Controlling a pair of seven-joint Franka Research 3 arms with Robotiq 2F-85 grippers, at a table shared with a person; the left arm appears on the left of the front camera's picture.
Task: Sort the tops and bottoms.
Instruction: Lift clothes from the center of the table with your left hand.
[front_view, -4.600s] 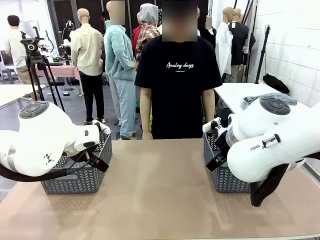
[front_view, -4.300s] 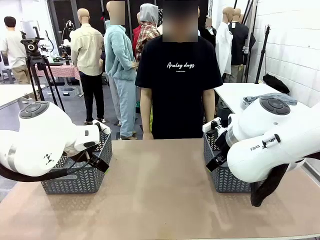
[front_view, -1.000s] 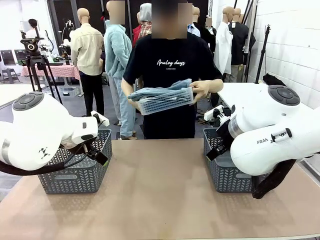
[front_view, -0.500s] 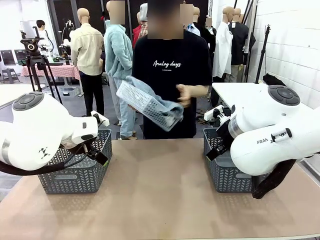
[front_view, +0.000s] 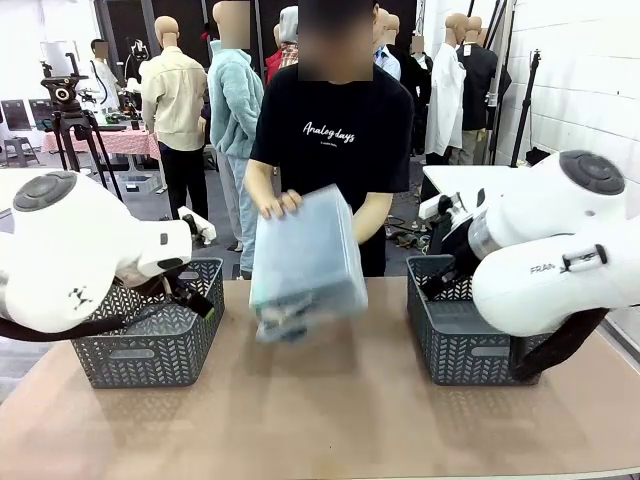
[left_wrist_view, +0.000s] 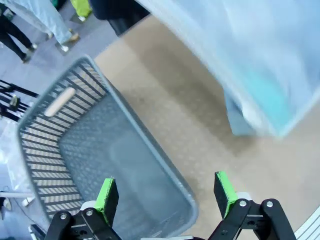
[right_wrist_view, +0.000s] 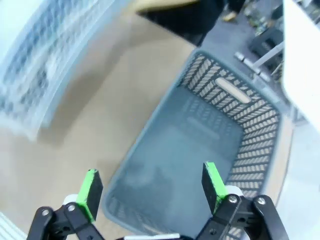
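Note:
At the far side of the table a person tips a pale blue lattice basket (front_view: 305, 250) mouth-down over the table's middle. A blurred bundle of clothes (front_view: 283, 322) spills from under it onto the table; tops and bottoms cannot be told apart there. The left wrist view shows the same blurred mass with a teal-green patch (left_wrist_view: 264, 97). My left gripper (left_wrist_view: 165, 192) hangs open and holds nothing over the left grey basket (left_wrist_view: 85, 150). My right gripper (right_wrist_view: 151, 187) is open with nothing in it above the right grey basket (right_wrist_view: 210, 135).
The left grey basket (front_view: 150, 345) and the right grey basket (front_view: 455, 340) stand at the two sides of the brown table (front_view: 330, 420). The person's hands (front_view: 277, 204) hold the pale basket. My two white arms bulk over the grey baskets.
The person has swung the pale basket down from chest height and turned it over above the table, and clothes are dropping out. Both my arms have shifted slightly; their jaws stay open.

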